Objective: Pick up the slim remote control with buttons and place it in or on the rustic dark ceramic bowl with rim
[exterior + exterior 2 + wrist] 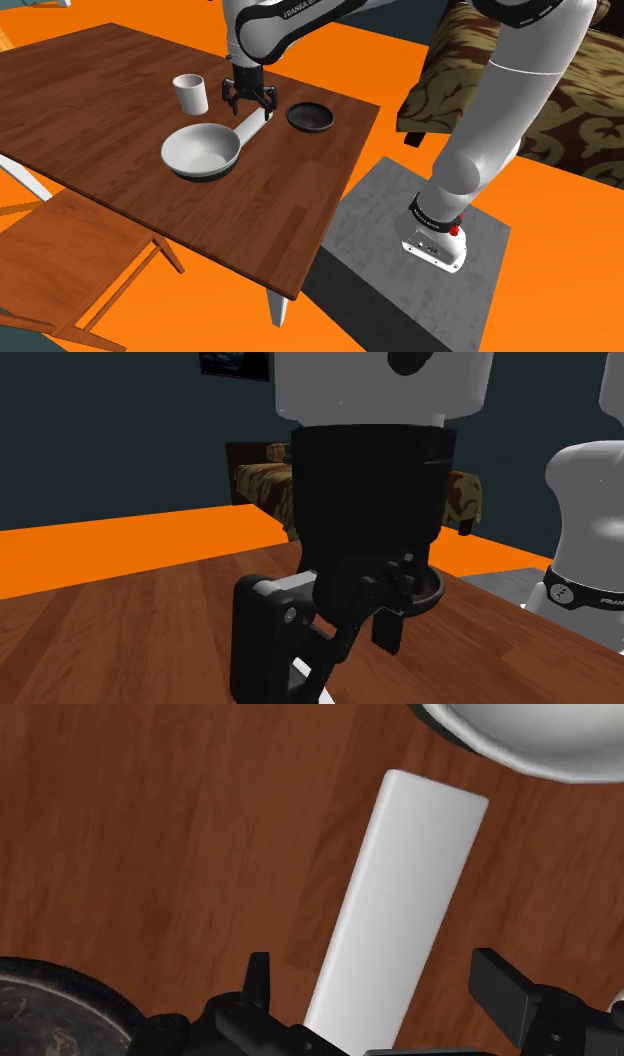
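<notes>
The slim remote (pixel 251 126) is drawn as a plain white slab, lying flat on the wooden table (pixel 120 80) between a white bowl and the dark rimmed bowl (pixel 310 117). My black gripper (pixel 250 100) hangs just over the remote's end nearest the dark bowl, open. In the wrist view the remote (pixel 400 904) runs up between the two fingers (pixel 258 984), which stand apart on either side without touching it. The dark bowl's rim (pixel 45 1009) shows beside one finger. In the second exterior view, the dark bowl (pixel 436 588) sits just behind the gripper (pixel 330 642).
A white bowl (pixel 201 151) lies at the remote's far end and shows in the wrist view (pixel 540 739). A white cup (pixel 190 93) stands close beside the gripper. A wooden chair (pixel 70 260) is at the table's near side; a patterned bed (pixel 545 95) lies beyond the grey stand (pixel 400 260).
</notes>
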